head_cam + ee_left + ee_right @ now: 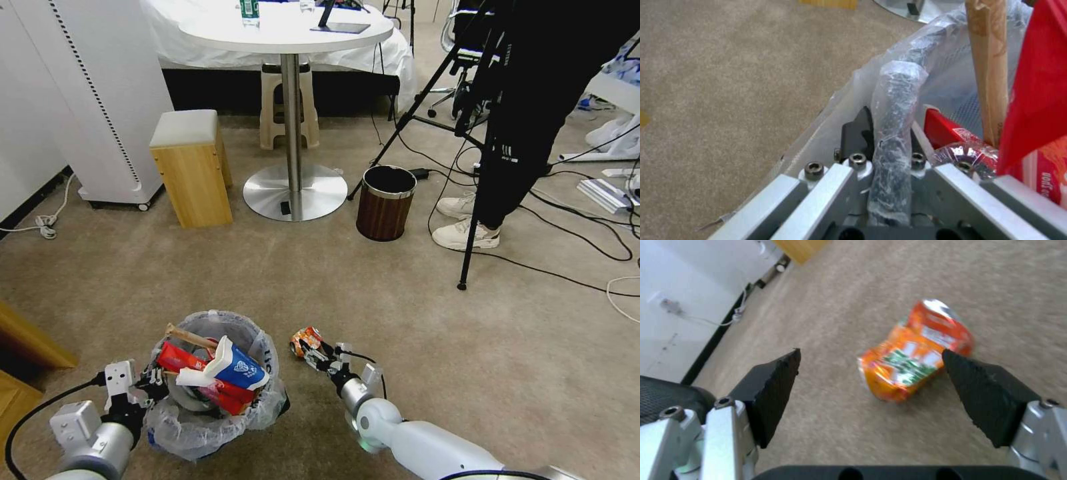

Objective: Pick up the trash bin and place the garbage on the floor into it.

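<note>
Pinching the bagged rim of the trash bin (212, 387), the left gripper (882, 140) holds it low and close, already stuffed with garbage. Just beside it, the right gripper (871, 386) spreads wide around a crumpled orange can (913, 350) on the floor (400, 300); the slick metal may slip away as the pads close. Farther off stand a wood-grain bin (385, 202), a round table (287, 30) and a person's legs (527, 127).

The trash bin (212, 393) is sitting at the lower left of the head view, with a paper cup (233, 365), a packet (179, 359) and a stick (189, 337) lying in it. A crumpled can (305, 341) is lying on the carpet (300, 280) just right of it. A second bin (385, 202) is standing above, right of centre, beside the table base (295, 191).
</note>
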Controlling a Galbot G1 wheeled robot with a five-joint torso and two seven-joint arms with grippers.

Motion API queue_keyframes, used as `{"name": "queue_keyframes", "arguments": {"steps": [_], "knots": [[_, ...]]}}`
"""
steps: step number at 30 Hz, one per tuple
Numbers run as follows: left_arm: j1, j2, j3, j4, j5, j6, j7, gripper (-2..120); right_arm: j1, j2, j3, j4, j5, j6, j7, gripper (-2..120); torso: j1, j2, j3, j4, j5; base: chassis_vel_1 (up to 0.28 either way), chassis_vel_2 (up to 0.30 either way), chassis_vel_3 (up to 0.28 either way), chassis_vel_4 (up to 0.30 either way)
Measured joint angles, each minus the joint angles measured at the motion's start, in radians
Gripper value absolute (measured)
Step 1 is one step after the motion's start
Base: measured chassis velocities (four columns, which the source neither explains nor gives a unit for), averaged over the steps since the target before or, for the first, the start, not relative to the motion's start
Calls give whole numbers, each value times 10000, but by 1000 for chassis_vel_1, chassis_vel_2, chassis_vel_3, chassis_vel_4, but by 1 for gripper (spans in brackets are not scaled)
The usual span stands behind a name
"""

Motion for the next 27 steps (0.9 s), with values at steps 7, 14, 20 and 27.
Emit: {"name": "queue_keyframes", "arguments": {"steps": [7,14,20,27], "knots": [[34,-1,-7,-62,-8,0,-2,1,-118,-59,52,-370,-1,-48,-149,82,0,1,0,0,0,0,0,0,0],[50,-37,13,-127,-32,-2,-6,1,100,88,130,-817,-8,-61,-456,78,0,1,0,2,0,0,0,0,0],[63,-53,25,-205,-36,-12,-5,1,250,303,130,-1158,-2,-77,-689,73,0,0,0,1,0,0,0,0,0],[181,-37,14,-494,-164,-17,-16,1,510,772,266,-1971,-112,-95,-1194,73,0,0,0,1,-1,0,0,0,0]]}}
